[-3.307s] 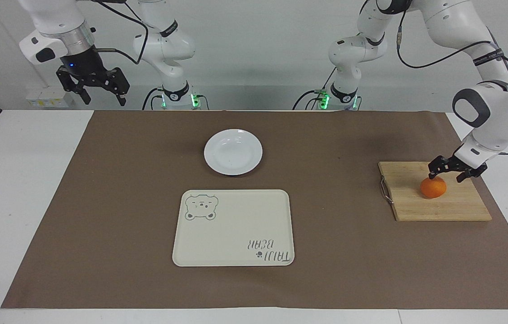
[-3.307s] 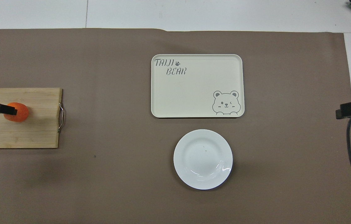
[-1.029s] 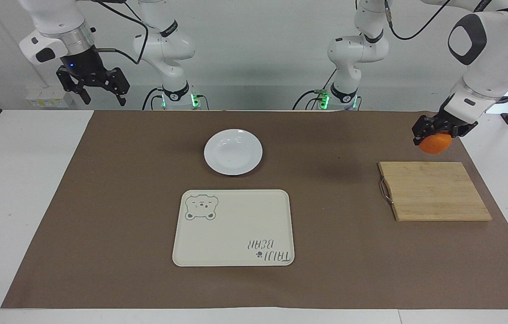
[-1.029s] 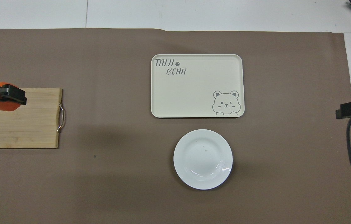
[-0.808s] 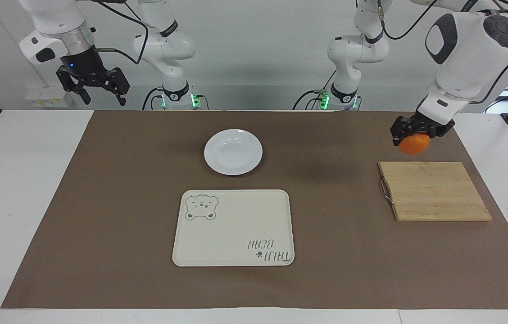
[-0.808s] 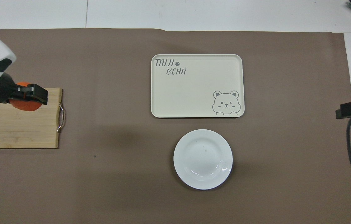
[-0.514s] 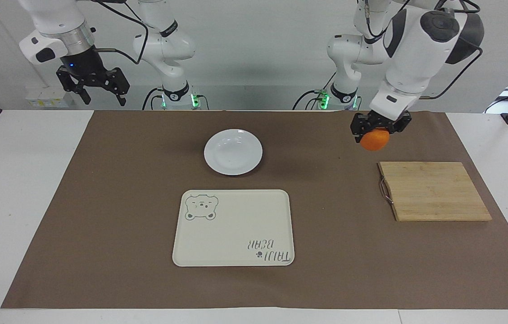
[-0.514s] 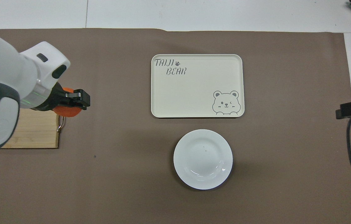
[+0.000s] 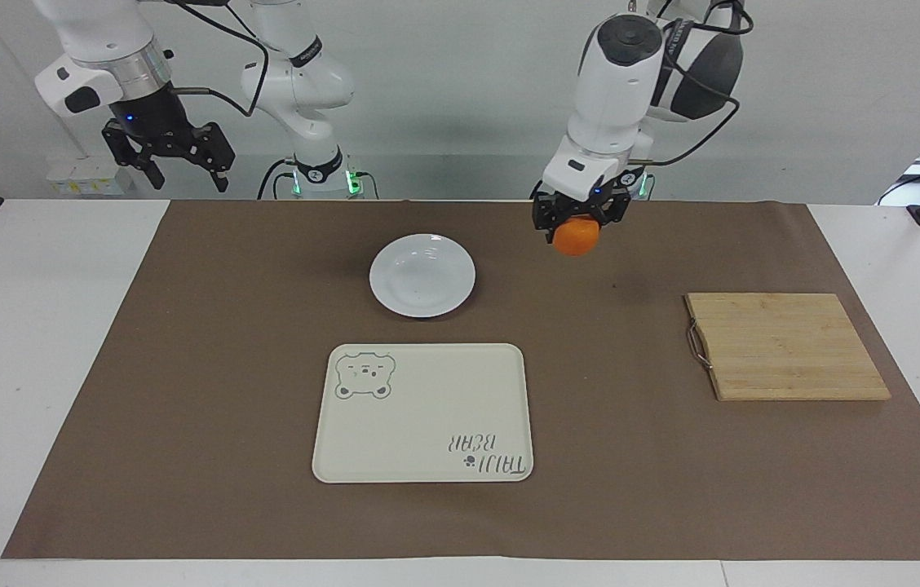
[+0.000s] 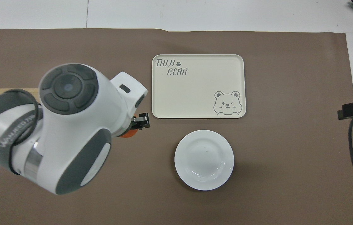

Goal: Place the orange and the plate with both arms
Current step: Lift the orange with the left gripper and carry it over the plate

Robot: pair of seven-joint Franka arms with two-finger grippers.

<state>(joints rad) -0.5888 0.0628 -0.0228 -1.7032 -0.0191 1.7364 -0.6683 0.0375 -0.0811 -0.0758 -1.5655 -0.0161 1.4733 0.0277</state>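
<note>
The orange (image 9: 576,237) hangs in the air with my left gripper (image 9: 577,225) shut on it, over the brown mat between the wooden board and the plate. In the overhead view only a sliver of the orange (image 10: 128,134) shows under the left arm's wrist. The white plate (image 9: 422,275) (image 10: 204,160) rests on the mat with nothing in it, nearer to the robots than the tray. My right gripper (image 9: 185,174) waits open and raised off the mat's corner at the right arm's end of the table.
A cream tray with a bear print (image 9: 422,412) (image 10: 198,86) lies farther from the robots than the plate. A wooden cutting board (image 9: 786,346) with a metal handle lies bare toward the left arm's end. The left arm hides most of it from above.
The left gripper lifted the orange off the cutting board and carried it across the mat toward the plate. The right arm has stayed in place.
</note>
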